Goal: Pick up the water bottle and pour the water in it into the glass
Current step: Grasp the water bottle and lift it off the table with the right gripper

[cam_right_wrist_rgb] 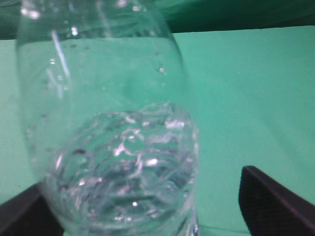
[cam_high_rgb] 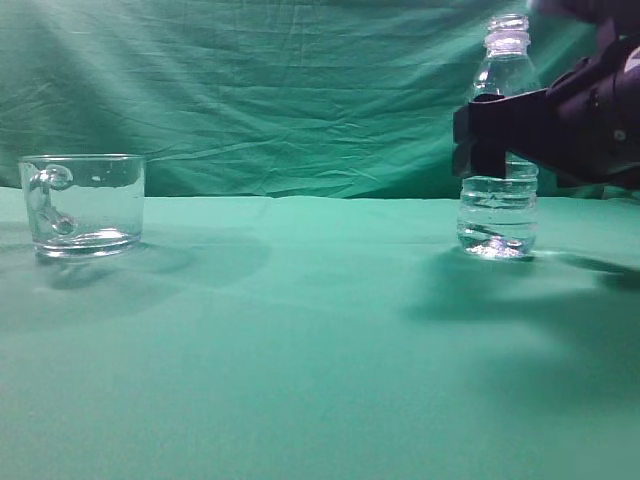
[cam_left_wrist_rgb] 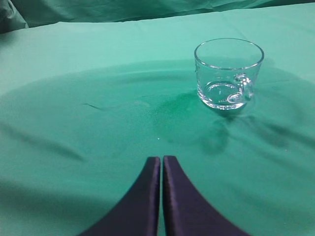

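- A green cloth (cam_high_rgb: 300, 380) covers the worktop to every edge.
- A creased green backdrop (cam_high_rgb: 280, 90) hangs behind its far edge.
- Light falls brightest at upper left.

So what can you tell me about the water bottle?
The water bottle is small, clear plastic, with a ribbed lower body, rounded shoulders and a threaded neck with no cap. It stands upright on the green cloth, far to the right of the glass. Water fills only the lower part. The right claw is around its middle, one finger on each side; the claw is still open, so it is not gripping the bottle yet.
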